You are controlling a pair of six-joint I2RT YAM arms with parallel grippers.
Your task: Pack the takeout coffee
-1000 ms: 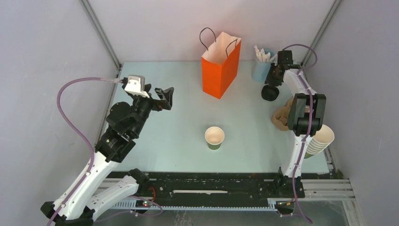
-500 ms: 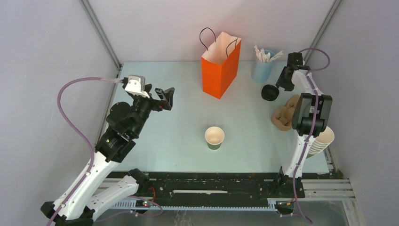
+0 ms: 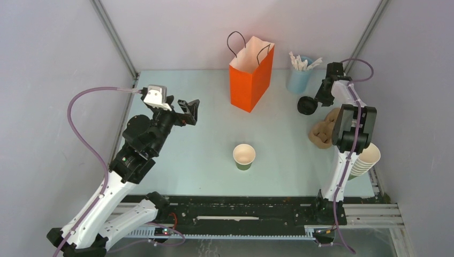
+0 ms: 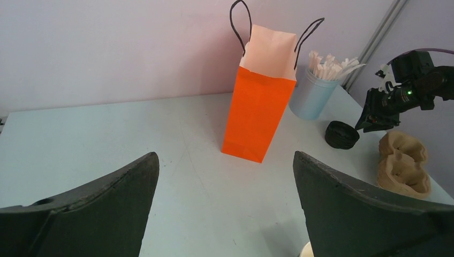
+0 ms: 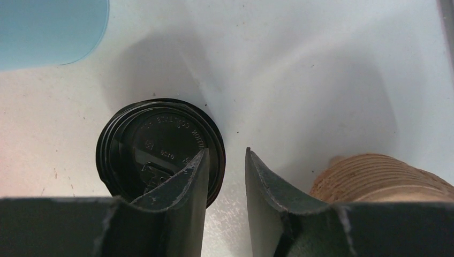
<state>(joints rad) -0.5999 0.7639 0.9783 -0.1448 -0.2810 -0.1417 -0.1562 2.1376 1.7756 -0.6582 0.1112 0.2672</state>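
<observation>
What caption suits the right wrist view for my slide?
Right tool, narrowly open, poised at the edge of a black lid, between a pale blue cup and brown ribbed cardboard.

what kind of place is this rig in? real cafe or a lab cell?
Probably a lab test cell staged as a coffee counter: bare walls on metal posts, a black mounting rail, and just props: orange bag, stacked paper cups, blue cup of sticks.
</observation>
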